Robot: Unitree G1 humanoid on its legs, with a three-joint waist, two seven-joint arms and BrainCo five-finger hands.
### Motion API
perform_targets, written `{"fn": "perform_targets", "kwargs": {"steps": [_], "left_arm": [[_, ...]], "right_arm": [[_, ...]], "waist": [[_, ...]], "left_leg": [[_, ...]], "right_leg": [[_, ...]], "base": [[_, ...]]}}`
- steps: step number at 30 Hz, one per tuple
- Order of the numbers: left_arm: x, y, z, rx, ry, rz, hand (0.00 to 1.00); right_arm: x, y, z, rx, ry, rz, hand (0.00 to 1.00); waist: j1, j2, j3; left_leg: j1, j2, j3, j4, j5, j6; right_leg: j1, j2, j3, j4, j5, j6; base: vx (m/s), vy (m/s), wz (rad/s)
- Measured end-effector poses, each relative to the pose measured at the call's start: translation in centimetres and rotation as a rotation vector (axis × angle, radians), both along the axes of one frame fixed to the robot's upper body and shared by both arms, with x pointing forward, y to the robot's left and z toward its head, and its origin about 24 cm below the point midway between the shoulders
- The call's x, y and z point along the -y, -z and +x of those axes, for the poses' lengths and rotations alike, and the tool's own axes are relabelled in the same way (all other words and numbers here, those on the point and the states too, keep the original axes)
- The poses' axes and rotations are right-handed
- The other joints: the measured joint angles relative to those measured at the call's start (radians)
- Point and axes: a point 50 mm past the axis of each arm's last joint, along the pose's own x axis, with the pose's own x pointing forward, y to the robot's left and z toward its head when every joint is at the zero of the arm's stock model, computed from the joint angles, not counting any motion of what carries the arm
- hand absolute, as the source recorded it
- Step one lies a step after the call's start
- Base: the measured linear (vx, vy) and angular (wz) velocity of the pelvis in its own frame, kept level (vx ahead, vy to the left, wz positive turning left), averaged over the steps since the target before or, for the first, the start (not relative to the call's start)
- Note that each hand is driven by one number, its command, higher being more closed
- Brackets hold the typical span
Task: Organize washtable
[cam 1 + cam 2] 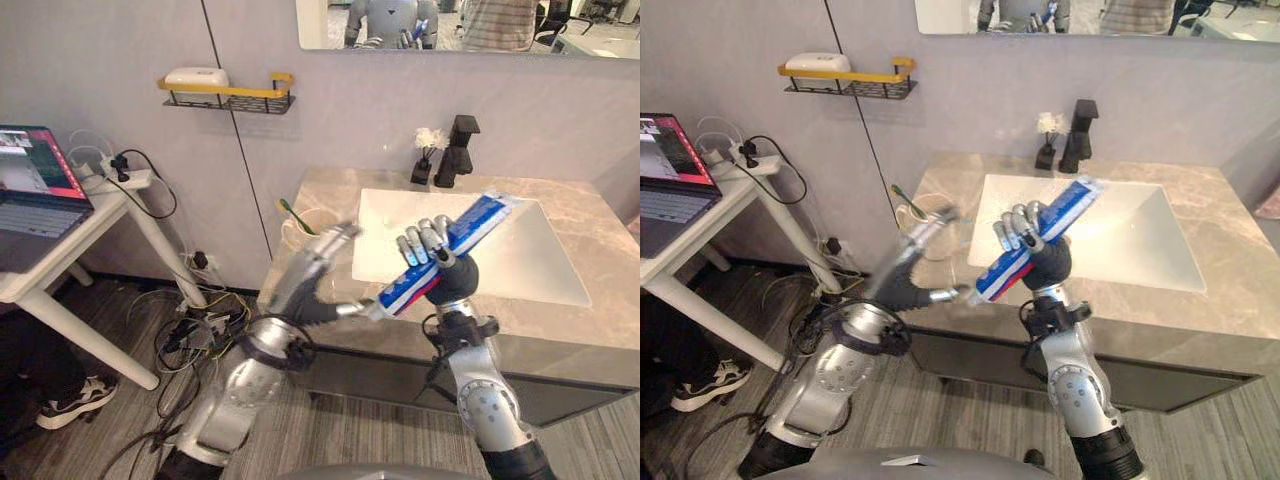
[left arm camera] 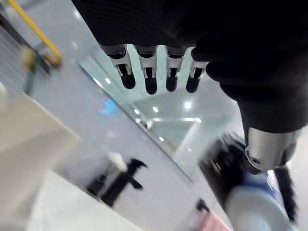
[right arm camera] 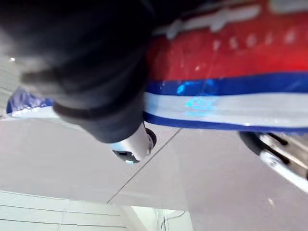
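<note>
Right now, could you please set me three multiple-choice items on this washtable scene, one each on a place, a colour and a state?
1. Where is the toothpaste tube?
A lying in the sink
B held up in the right hand
C on the wall shelf

2. What colour is the faucet?
A black
B gold
C white

3. How is the left hand?
A shut on a toothbrush
B shut, holding nothing
C open, fingers straight

Answers:
1 B, the right hand's fingers curl round the tube.
2 A, it shows black in both eye views.
3 C, the left wrist view shows straight fingers holding nothing.
</note>
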Motion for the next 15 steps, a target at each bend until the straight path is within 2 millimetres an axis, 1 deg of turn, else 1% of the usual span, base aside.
{"fn": "perform_targets", "kwargs": {"steps": [1, 3, 8, 11, 12, 13, 14, 15], "left_arm": [[-1.3, 0.0, -0.2, 0.005, -0.066, -0.005, 0.0], [-2.7, -0.1, -0.5, 0.008, -0.141, -0.012, 0.0], [-4.4, -0.8, -2.0, 0.033, -0.264, -0.065, 0.0], [-5.7, 0.0, -2.8, -0.007, -0.346, -0.108, 0.0], [-6.1, 0.4, -3.0, -0.031, -0.376, -0.122, 0.0], [-6.6, 0.9, -3.4, -0.06, -0.402, -0.141, 0.0], [-7.2, 1.8, -3.5, -0.099, -0.433, -0.155, 0.0], [-7.4, 2.3, -3.5, -0.125, -0.445, -0.165, 0.0]], "right_arm": [[0.6, 0.1, -0.1, -0.001, 0.035, 0.0, 1.0], [1.3, 0.0, -0.1, 0.002, 0.069, 0.003, 1.0], [2.0, -1.3, -0.7, 0.062, 0.112, 0.0, 1.0], [2.8, -1.6, -0.6, 0.073, 0.184, -0.059, 1.0], [3.5, -1.8, -0.5, 0.079, 0.233, -0.094, 1.0], [4.1, -2.1, -0.1, 0.089, 0.293, -0.126, 1.0], [4.6, -2.7, 0.8, 0.102, 0.348, -0.15, 1.0], [4.8, -2.9, 1.3, 0.108, 0.373, -0.156, 1.0]], "waist": [[0.0, -0.001, 0.001], [0.002, -0.005, 0.004], [0.012, -0.016, 0.02], [0.022, -0.016, 0.02], [0.026, -0.016, 0.02], [0.027, -0.018, 0.021], [0.03, -0.018, 0.022], [0.033, -0.017, 0.022]], "left_leg": [[0.0, 0.0, 0.0, -0.002, 0.0, 0.0], [0.0, 0.0, 0.0, -0.007, -0.001, 0.001], [-0.001, 0.0, -0.004, -0.018, -0.001, 0.001], [-0.005, 0.0, -0.012, -0.023, -0.001, 0.001], [-0.013, 0.0, -0.021, -0.022, -0.001, 0.001], [-0.019, 0.0, -0.027, -0.022, 0.002, 0.001], [-0.02, 0.0, -0.03, -0.022, 0.003, 0.001], [-0.021, 0.0, -0.03, -0.022, 0.003, 0.001]], "right_leg": [[0.0, 0.0, 0.0, 0.0, -0.001, 0.0], [0.0, 0.0, -0.001, 0.0, -0.002, 0.001], [-0.001, -0.001, -0.006, 0.0, -0.007, 0.003], [-0.001, -0.002, -0.017, 0.0, -0.012, 0.005], [-0.001, -0.003, -0.027, 0.0, -0.014, 0.006], [-0.002, -0.003, -0.035, 0.0, -0.015, 0.006], [-0.003, -0.003, -0.039, 0.0, -0.016, 0.006], [-0.003, -0.003, -0.041, 0.0, -0.016, 0.006]], "base": [[0.0, 0.0, 0.0], [0.0, 0.0, 0.0], [0.01, -0.001, 0.02], [0.04, -0.008, 0.11], [0.04, -0.013, 0.23], [0.04, -0.016, 0.22], [0.03, -0.012, 0.14], [0.02, -0.007, 0.05]]}}
